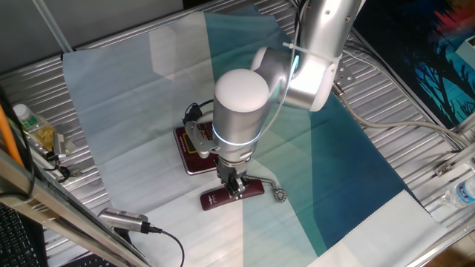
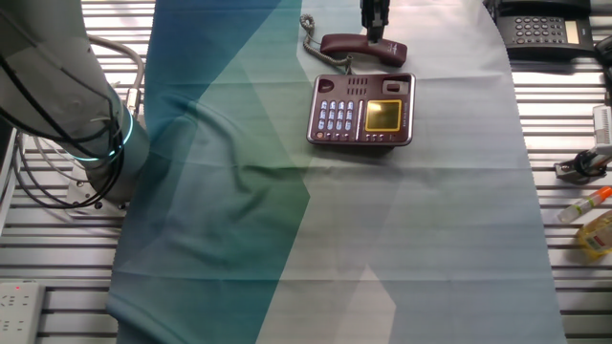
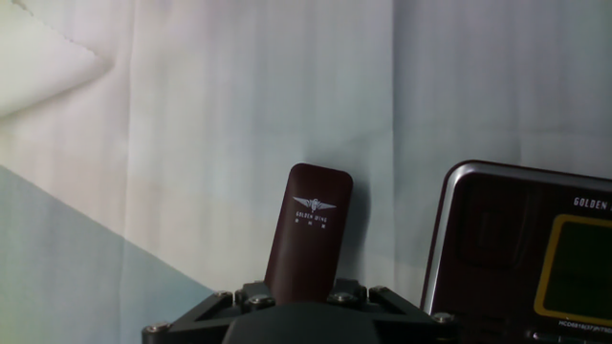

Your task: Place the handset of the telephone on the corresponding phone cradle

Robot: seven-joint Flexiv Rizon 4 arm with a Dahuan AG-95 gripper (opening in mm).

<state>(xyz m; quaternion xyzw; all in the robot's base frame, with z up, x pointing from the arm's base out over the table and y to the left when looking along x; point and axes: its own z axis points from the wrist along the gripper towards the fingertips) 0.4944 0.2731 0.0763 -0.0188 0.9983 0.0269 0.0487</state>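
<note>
The dark-red handset [image 1: 231, 195] lies on the cloth just in front of the telephone [image 1: 194, 147], which my arm partly hides. In the other fixed view the handset [image 2: 363, 48] sits beside the base [image 2: 361, 110], next to its empty phone cradle [image 2: 368, 87], with the coiled cord [image 2: 308, 29] at one end. My gripper [image 1: 236, 185] stands upright over the handset's middle and looks closed on it. In the hand view the handset [image 3: 311, 225] runs out from under my hand, with the phone's display corner [image 3: 521, 248] at the right. My fingertips are hidden there.
A grey cylindrical device with a black cable [image 1: 122, 220] lies at the near left edge. A bottle [image 1: 33, 126] stands at the left. A black phone [image 2: 545, 29], small tools [image 2: 583, 167] and a power strip [image 2: 19, 301] sit off the cloth on the metal slats.
</note>
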